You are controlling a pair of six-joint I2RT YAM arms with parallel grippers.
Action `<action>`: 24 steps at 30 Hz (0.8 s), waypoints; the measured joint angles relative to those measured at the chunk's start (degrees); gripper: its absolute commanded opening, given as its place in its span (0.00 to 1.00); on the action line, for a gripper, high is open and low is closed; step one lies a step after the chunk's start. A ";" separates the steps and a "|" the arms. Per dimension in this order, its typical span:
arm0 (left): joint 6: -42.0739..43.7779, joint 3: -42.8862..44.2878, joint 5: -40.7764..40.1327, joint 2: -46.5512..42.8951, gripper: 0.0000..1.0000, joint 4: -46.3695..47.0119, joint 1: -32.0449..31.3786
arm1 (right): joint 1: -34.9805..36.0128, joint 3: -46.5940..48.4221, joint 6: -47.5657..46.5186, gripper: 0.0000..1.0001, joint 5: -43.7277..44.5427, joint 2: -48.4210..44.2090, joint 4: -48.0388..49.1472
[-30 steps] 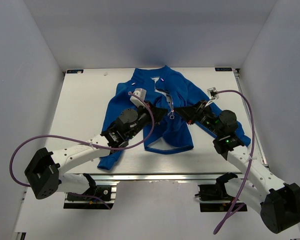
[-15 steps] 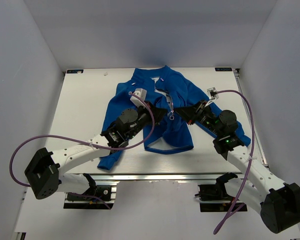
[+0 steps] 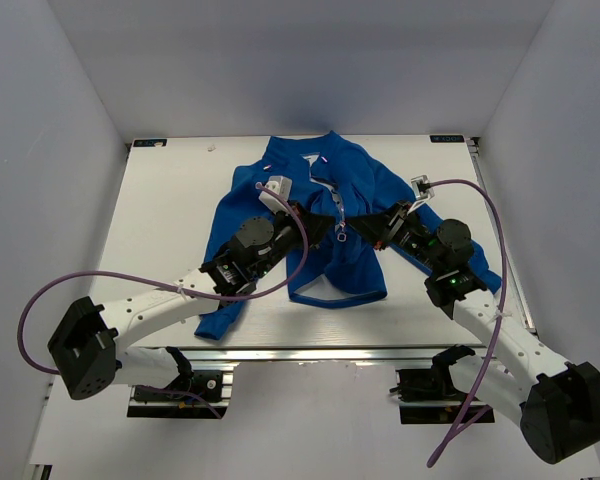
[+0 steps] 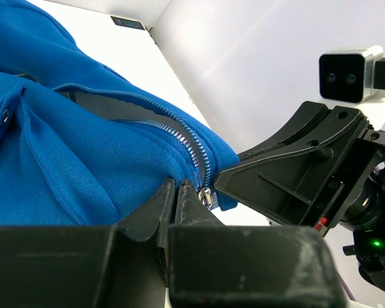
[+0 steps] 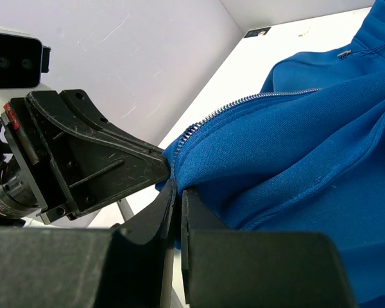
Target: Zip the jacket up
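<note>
The blue jacket (image 3: 360, 190) lies spread on the white table (image 3: 170, 220), collar at the far side. Its front zipper is closed below the silver slider (image 3: 340, 228) and open above it. My left gripper (image 3: 327, 228) is shut on the jacket fabric just left of the slider (image 4: 207, 197); its tips (image 4: 176, 185) pinch the blue cloth (image 4: 64, 160). My right gripper (image 3: 372, 228) is shut on the jacket's zipper edge (image 5: 244, 102) from the right, with its tips (image 5: 178, 187) close against the left gripper's fingers (image 5: 83, 154). The pull tab hangs free, not gripped.
The two grippers almost touch over the middle of the jacket. Purple cables (image 3: 130, 278) loop off both arms. White walls close in the table on three sides. The table's near edge (image 3: 330, 348) lies just below the jacket hem.
The slider and both grippers have barely moved. Both grippers stay shut on the jacket.
</note>
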 measured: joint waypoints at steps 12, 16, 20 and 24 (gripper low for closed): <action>-0.37 0.00 0.00 -0.15 0.00 -0.13 0.00 | 0.02 0.00 0.59 0.00 0.02 -0.02 1.38; -0.37 0.00 0.07 -0.15 0.00 -0.07 0.00 | 0.02 0.00 0.92 0.00 0.11 -0.02 1.36; -0.37 0.00 0.35 -0.15 0.00 0.33 0.02 | 0.02 0.00 1.31 0.00 0.33 0.00 1.42; -0.37 -0.02 0.46 -0.15 0.00 0.33 0.13 | 0.02 0.00 1.75 0.00 0.39 0.48 2.43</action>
